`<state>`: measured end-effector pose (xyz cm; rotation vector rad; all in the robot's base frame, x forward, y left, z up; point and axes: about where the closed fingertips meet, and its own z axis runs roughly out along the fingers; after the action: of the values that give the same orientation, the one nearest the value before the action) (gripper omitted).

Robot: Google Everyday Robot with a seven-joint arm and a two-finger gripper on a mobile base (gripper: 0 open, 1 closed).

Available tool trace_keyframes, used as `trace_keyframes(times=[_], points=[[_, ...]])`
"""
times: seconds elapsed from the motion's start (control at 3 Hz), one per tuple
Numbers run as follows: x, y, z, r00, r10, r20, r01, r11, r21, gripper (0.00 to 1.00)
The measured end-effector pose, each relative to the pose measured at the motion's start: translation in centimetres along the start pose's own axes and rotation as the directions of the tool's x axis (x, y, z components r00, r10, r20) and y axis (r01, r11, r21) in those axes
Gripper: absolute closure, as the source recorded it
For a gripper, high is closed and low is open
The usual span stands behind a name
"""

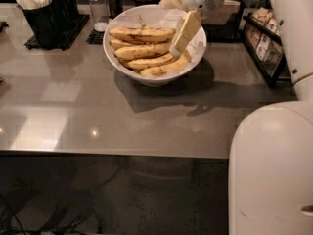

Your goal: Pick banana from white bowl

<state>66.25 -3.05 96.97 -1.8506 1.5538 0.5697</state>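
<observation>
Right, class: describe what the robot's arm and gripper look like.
The arm is made of smooth, rounded, glossy white shells. The gripper, over the right side of the bowl, has a rounded white housing with a small dotted grille and a flat, tapering cream part.
</observation>
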Motion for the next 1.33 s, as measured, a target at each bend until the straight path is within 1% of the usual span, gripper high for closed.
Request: trace_keyframes(times=[0.33,0.67,1.0,1.33], points=[[0.47,-1.09,1.88,1.000,0.008,0.004,-0.008,0.9997,-0.025,0.00],[0.31,-1.77,2.16,1.000,0.008,0.013,-0.008,1.0000,-0.005,0.18],[0.31,-1.78,2.16,1.000,0.008,0.013,-0.008,1.0000,-0.005,0.41],[0.31,-1.78,2.16,1.000,0.008,0.013,-0.008,1.0000,-0.005,0.35]])
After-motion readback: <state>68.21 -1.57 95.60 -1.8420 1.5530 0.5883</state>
